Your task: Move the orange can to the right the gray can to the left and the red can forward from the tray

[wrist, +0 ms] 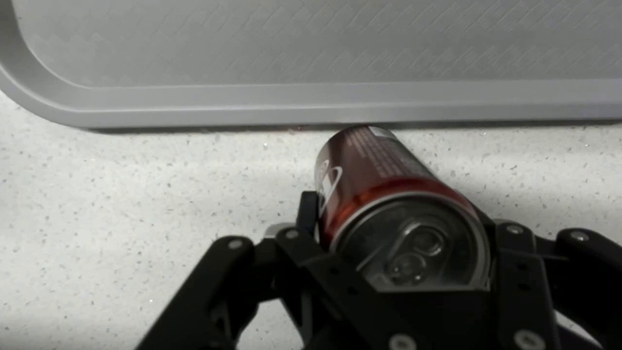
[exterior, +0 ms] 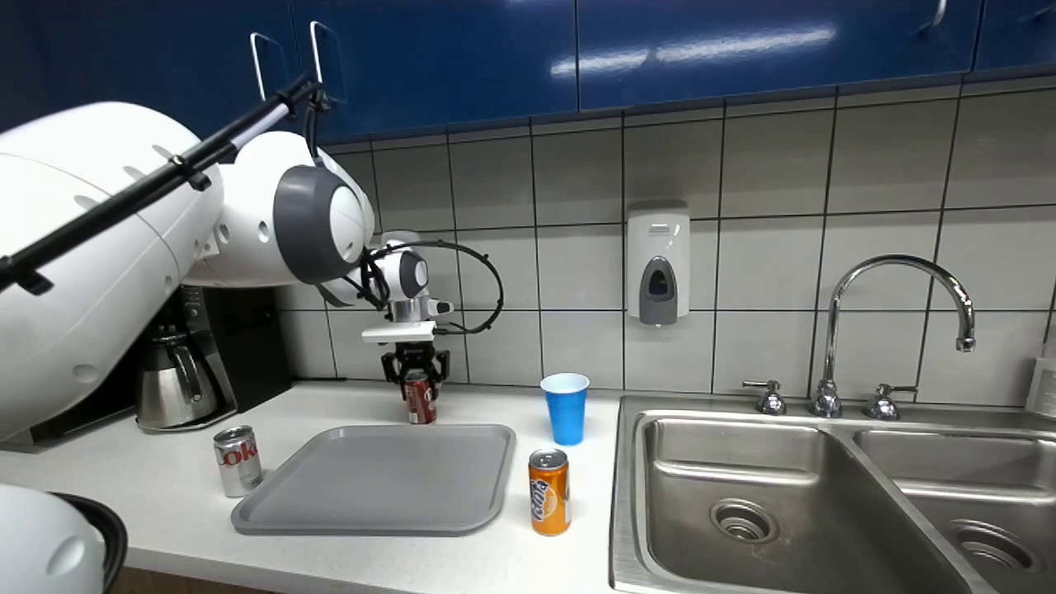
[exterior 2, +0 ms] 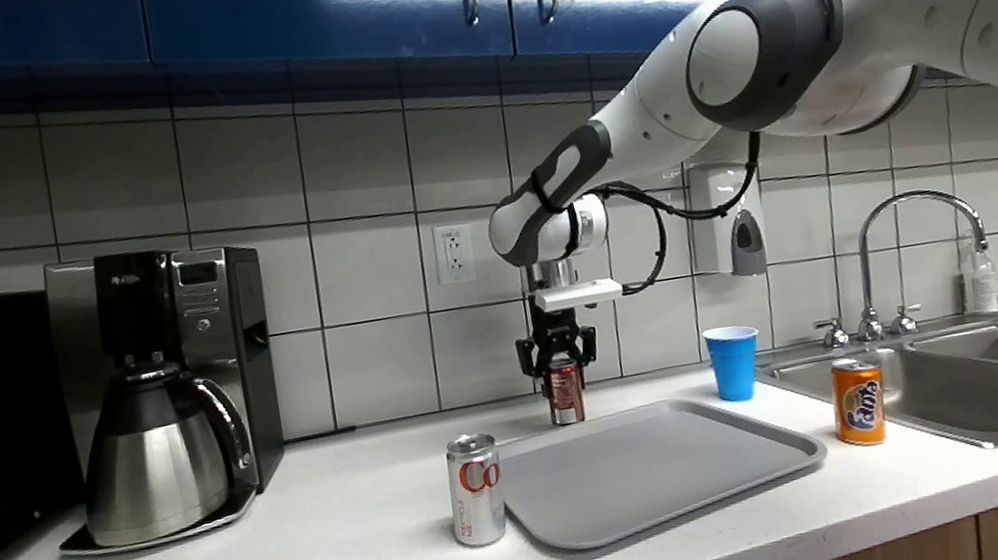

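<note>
The red can (exterior: 421, 404) stands upright behind the far edge of the gray tray (exterior: 379, 483), on or just above the counter. It also shows in an exterior view (exterior 2: 567, 400) and in the wrist view (wrist: 369, 160), close to the tray rim (wrist: 243, 109). My gripper (exterior: 419, 381) points down with its fingers against both sides of the red can's upper part, seen also in the wrist view (wrist: 397, 209). The gray can (exterior 2: 476, 492) stands upright left of the tray. The orange can (exterior: 549, 493) stands upright right of the tray. The tray holds nothing.
A blue cup (exterior: 566, 408) stands at the tray's back right. The steel sink (exterior: 627, 495) lies to the right with a tall faucet (exterior: 899, 264). A coffee maker (exterior 2: 167, 417) stands at the left. The tiled wall (exterior 2: 386, 360) is close behind the gripper.
</note>
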{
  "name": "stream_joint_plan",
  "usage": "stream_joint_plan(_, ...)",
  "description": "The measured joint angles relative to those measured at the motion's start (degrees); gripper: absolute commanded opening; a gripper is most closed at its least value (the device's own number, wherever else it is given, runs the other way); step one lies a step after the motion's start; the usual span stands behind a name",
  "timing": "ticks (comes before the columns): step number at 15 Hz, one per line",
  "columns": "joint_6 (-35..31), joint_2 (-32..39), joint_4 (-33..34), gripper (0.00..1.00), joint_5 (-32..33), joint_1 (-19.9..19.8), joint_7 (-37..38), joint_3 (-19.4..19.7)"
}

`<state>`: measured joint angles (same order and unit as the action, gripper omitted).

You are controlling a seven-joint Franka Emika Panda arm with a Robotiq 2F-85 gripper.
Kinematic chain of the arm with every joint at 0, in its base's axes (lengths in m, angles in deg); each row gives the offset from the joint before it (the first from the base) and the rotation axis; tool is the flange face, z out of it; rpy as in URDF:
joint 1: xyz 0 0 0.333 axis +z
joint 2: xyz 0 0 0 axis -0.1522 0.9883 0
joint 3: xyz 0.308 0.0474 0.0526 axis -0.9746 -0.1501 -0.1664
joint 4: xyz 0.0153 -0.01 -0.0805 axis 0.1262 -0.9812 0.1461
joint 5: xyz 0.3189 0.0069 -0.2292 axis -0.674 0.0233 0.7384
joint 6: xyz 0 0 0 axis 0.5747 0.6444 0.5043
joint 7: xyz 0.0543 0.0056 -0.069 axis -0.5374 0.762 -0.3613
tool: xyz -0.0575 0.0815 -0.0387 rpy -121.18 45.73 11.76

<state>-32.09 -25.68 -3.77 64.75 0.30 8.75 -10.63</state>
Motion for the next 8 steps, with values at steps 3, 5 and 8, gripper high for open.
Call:
stream_joint_plan(3, 0.4, 1.0, 1.21, 0.39, 0.0, 0.0, 0.0, 0.0)
stream_joint_plan(5, 0.96, 1.54, 1.92, 0.9, 0.0, 0.0, 0.0, 0.0)
stream_joint_plan(8, 2.34, 1.79, 2.98, 1.0, -0.07, 0.0, 0.0, -0.03)
